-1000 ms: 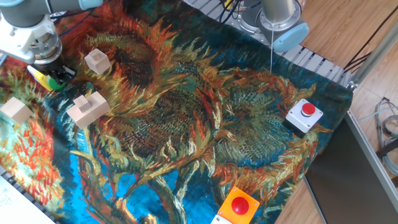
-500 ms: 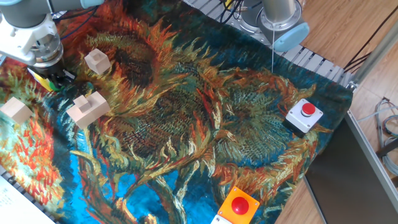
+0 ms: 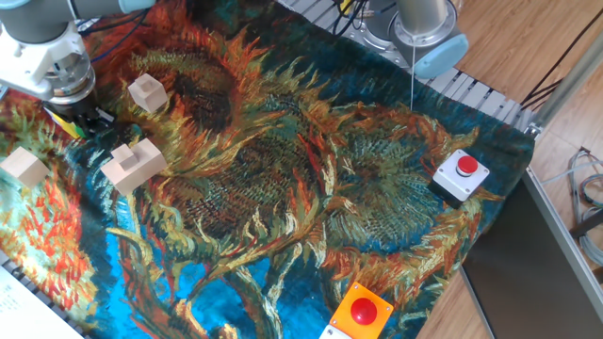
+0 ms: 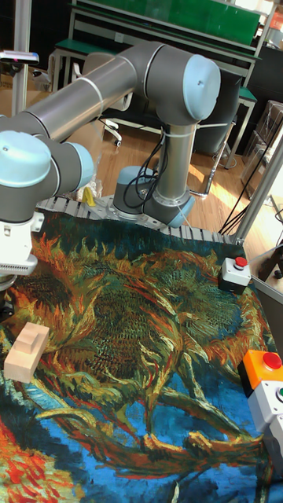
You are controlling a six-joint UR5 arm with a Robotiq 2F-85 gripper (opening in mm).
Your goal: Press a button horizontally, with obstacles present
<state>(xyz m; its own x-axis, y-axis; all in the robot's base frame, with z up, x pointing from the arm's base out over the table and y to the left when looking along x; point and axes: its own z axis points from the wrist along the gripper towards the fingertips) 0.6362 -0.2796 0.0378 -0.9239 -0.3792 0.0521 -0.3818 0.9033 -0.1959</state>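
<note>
Three pale wood obstacles (image 3: 135, 164) (two cubes, one notched block) sit on the sunflower-print cloth (image 3: 311, 188). Among them, only a sliver of a yellow-and-green thing shows at the black gripper (image 3: 87, 119); its fingers' state cannot be told.

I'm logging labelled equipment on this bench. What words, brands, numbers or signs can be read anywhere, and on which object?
None can be read.
Red button with white-grey housing: no marking visible.
Red button with orange housing: no marking visible.
Notched wooden block: bare wood.
Arm joints: no visible logo.
</note>
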